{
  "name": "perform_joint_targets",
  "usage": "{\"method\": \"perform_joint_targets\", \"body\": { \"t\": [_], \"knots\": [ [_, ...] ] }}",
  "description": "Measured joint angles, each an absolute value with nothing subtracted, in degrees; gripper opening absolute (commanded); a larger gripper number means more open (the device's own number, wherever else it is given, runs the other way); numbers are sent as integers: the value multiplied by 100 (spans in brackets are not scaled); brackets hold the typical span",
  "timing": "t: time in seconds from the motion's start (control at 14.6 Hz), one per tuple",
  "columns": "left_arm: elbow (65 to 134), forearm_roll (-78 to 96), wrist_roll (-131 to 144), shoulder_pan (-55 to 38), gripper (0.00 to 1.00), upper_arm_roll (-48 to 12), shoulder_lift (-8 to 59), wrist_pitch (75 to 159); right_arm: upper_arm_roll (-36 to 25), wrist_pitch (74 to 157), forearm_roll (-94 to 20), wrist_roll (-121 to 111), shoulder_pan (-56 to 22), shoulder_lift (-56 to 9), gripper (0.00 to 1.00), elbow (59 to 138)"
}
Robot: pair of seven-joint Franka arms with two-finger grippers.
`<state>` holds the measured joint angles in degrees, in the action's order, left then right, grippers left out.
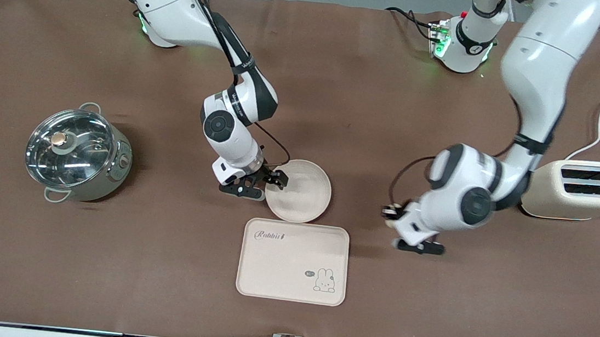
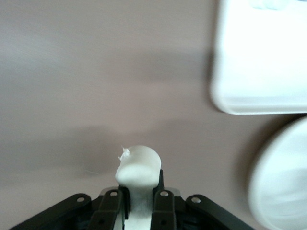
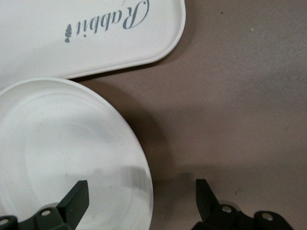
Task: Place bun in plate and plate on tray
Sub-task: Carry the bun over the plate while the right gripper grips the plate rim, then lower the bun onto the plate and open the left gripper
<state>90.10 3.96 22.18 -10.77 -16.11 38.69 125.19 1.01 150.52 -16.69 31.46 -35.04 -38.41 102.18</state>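
The bun (image 2: 139, 164), a small pale lump, is clamped between the fingers of my left gripper (image 1: 392, 215), which is shut on it above bare table between the plate and the toaster. The round cream plate (image 1: 300, 190) lies on the table, touching the edge of the Rabbit tray (image 1: 294, 261), which lies nearer the camera. My right gripper (image 1: 263, 183) is open and low at the plate's rim on the right arm's side. In the right wrist view one finger (image 3: 76, 199) is over the plate (image 3: 62, 143) and the other is over the table. The tray (image 3: 72, 43) is empty.
A steel pot with a glass lid (image 1: 77, 150) stands toward the right arm's end. A cream toaster (image 1: 578, 190) with a white cable stands toward the left arm's end. The left wrist view also shows the tray's corner (image 2: 261, 62) and the plate's rim (image 2: 283, 187).
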Motion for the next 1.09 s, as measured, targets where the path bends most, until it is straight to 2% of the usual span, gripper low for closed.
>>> {"method": "perform_joint_targets", "body": {
  "t": [0.14,0.27,0.34,0.62,0.68,0.82,0.89,0.96,1.03,1.09],
  "knots": [
    [8966,397,3065,-1520,21,-1606,3926,12523,100,15055,-1669,3146,-3504,-3844,64,10205],
    [8885,397,3631,-1793,21,-1606,4032,12529,98,15128,-1670,3147,-3504,-3884,62,10203],
    [8845,397,3863,-1903,22,-1608,4097,12560,97,15176,-1670,3147,-3504,-3920,57,10201],
    [8749,397,4638,-2350,24,-1608,4369,13034,93,15236,-1670,3147,-3505,-4009,41,10195],
    [8692,397,4752,-2431,27,-1607,4433,13100,87,15236,-1670,3147,-3505,-4009,39,10193],
    [8536,397,4853,-2531,40,-1608,4530,13183,77,15236,-1670,3147,-3505,-4009,30,10191],
    [8480,397,4865,-2557,51,-1608,4566,13273,70,15237,-1670,3147,-3505,-4009,23,10187],
    [8442,397,4868,-2581,70,-1609,4597,13400,66,15237,-1670,3147,-3504,-4009,21,10184],
    [8422,397,4882,-2613,99,-1610,4633,13541,67,15244,-1670,3147,-3505,-4009,17,10179],
    [8412,398,4941,-2653,100,-1610,4674,13673,71,15268,-1670,3147,-3505,-4009,15,10169]
  ]
}}
